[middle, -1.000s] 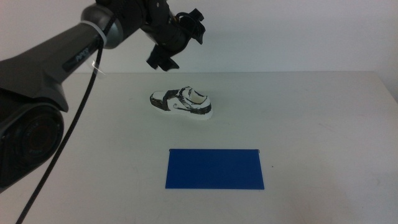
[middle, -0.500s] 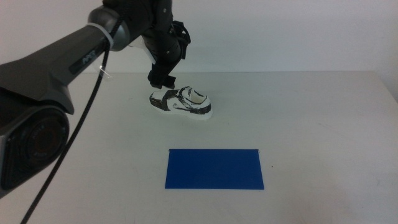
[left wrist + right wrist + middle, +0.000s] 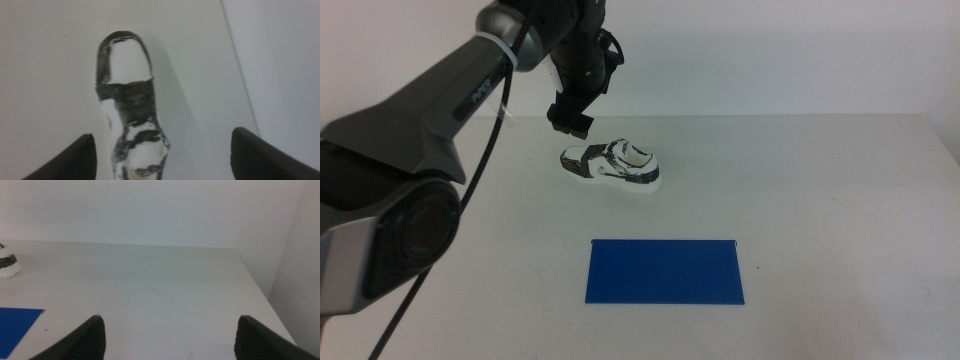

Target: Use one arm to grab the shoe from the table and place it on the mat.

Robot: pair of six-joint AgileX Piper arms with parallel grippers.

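1. In the middle view, the arm (image 3: pixel 450 95) is seen reaching in from the left side toward the far part of the table (image 3: pixel 840 200). The left gripper (image 3: pixel 570 122) is held above the table, just over and slightly behind the toe end of the shoe (image 3: pixel 613 166). No contact between the gripper and the shoe can be made out. How far the jaws stand apart cannot be judged from this angle. The shoe is set flat on its sole, lengthwise across the view, with its toe turned toward the left. The mat (image 3: pixel 665 271) is laid flat on the near part of the table, well apart from the shoe and a little to its right. Nothing is placed on the mat.

2. In the left wrist view, the shoe (image 3: pixel 131 110) is seen from above, lying lengthwise between the two jaws. The jaws of the left gripper (image 3: pixel 162 155) are spread wide, one on either side of the shoe. Clear table surface is visible between each jaw and the shoe, so nothing is held.

3. In the right wrist view, the right gripper (image 3: pixel 170 337) is seen well above the table with its jaws set wide apart and nothing between them. A corner of the mat (image 3: pixel 17 322) and one white end of the shoe (image 3: pixel 7 262) are shown far off to one side.
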